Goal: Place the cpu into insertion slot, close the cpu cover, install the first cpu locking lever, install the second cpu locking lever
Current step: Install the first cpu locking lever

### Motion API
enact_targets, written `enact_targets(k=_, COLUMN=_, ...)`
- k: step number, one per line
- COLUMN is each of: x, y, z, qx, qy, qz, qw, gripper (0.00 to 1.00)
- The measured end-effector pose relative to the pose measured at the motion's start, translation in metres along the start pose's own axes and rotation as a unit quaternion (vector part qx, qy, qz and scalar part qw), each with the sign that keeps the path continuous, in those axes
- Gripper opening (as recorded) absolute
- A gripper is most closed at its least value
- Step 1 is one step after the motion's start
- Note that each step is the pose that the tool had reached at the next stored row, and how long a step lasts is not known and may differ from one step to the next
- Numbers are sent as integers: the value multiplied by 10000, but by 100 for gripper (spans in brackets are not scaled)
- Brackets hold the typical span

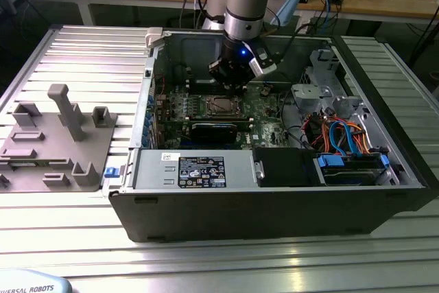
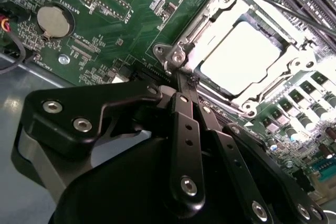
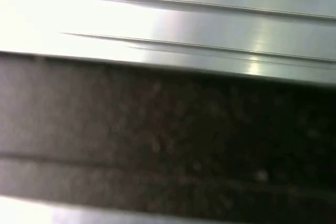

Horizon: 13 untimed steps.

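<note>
The cpu (image 2: 241, 59) lies flat in its socket, silvery top up. The cpu cover (image 2: 210, 22), a silver frame, lies closed around it. A thin locking lever rod (image 2: 294, 11) runs along the socket's far side. My gripper (image 2: 185, 85) is shut, its black fingertips pressed together right at the socket's corner hinge (image 2: 176, 56); I see nothing held between them. In the exterior view the gripper (image 1: 232, 81) hangs inside the open computer case, just behind the socket (image 1: 221, 106).
A coin battery (image 2: 54, 20) sits on the green board beside the gripper. A long black card (image 1: 218, 130) lies in front of the socket, with a power supply (image 1: 195, 169) and cables (image 1: 343, 135) nearby. A grey fixture (image 1: 58, 142) stands at the exterior view's left.
</note>
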State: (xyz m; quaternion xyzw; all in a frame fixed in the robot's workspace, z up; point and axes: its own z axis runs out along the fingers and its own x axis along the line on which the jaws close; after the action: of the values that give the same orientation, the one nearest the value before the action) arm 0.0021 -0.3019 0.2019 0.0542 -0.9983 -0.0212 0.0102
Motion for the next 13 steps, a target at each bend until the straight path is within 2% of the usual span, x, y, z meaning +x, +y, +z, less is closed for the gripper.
enact_targets(k=3, x=1, y=1, z=-45, qx=0, qy=0, qz=1, qw=10000, gripper=11)
enact_targets(k=6, x=4, y=-19, z=-53, qx=-1, qy=-1, qz=0, qw=10000, gripper=11)
enact_targets(k=13, x=23, y=-199, z=-60, qx=1, qy=0, qz=1, qw=10000, gripper=11)
